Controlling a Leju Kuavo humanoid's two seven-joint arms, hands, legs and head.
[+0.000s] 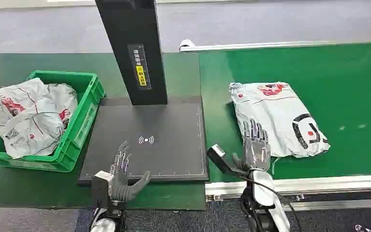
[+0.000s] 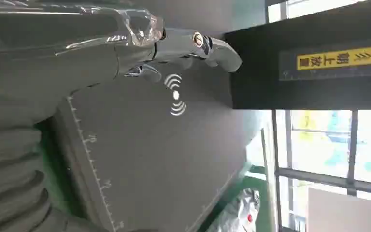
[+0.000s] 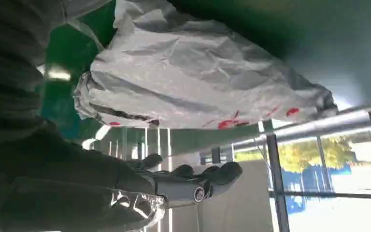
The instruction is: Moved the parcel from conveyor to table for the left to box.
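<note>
The grey parcel (image 1: 278, 117), a crumpled plastic mailer with red and black print, lies flat on the green conveyor belt (image 1: 348, 72), near its front rail. The right hand (image 1: 256, 149) sits at the parcel's near edge, fingers (image 3: 207, 181) extended and apart, gripping nothing. The left hand (image 1: 123, 174) hovers over the front edge of the black scanner pad (image 1: 164, 125) on the counter (image 1: 9, 186), fingers spread, empty. Left of the pad stands a green crate (image 1: 84, 113) holding other grey parcels (image 1: 29, 116). A black post (image 1: 133, 48) rises behind the pad.
</note>
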